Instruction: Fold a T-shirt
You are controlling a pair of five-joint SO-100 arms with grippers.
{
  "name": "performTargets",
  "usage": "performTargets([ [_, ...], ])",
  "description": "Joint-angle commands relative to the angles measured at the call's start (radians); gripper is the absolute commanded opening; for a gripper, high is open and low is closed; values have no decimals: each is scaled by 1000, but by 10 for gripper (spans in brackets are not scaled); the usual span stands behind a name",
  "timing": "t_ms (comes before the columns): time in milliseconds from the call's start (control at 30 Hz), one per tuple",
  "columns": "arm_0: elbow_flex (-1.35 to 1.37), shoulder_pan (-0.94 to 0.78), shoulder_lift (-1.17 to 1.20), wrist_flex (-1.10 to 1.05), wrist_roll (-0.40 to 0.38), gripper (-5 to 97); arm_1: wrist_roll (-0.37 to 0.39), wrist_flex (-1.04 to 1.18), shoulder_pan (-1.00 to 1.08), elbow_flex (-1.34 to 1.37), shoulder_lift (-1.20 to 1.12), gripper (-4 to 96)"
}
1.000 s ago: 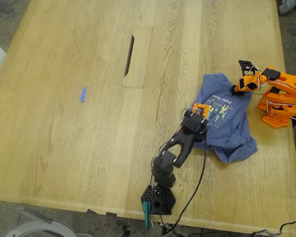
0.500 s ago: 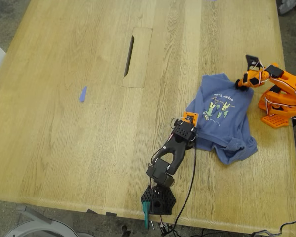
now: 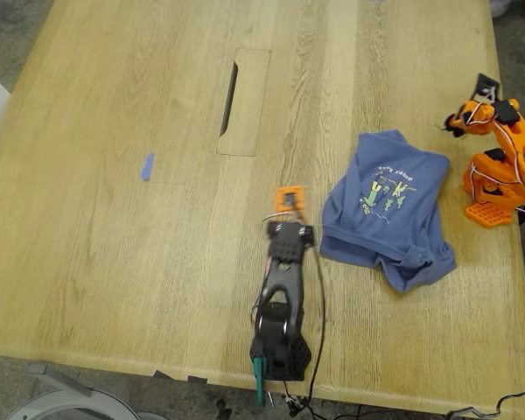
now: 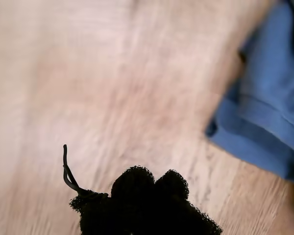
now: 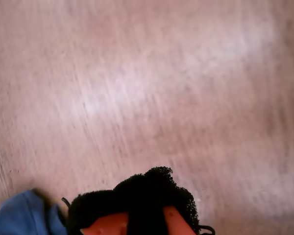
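The slate-blue T-shirt lies rumpled and partly folded on the table toward the exterior view's right, its print facing up. My first gripper, on the black arm, hovers over bare wood just to the shirt's left in the exterior view. Its black foam pads are shut together on nothing, with the shirt's hem beside them. My second gripper, on the orange arm, is raised beyond the shirt's right side in the exterior view. Its pads are shut and empty, with a corner of the shirt showing.
A small blue tape scrap lies on the wooden table at the exterior view's left. A cable slot is cut into the table's middle. The black arm's base sits at the near edge and the orange base near the right edge.
The black arm let go of the shirt and swung left in the exterior view. The orange arm drew back up and right off the collar. The shirt's left side now lies folded over.
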Motion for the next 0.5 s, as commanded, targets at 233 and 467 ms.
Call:
performTargets([
  [233,15,-565,422,198,11,5,-255,170,311,77,282,-1],
  [467,89,-931,565,219,0,2,-407,457,408,178,630,-1],
])
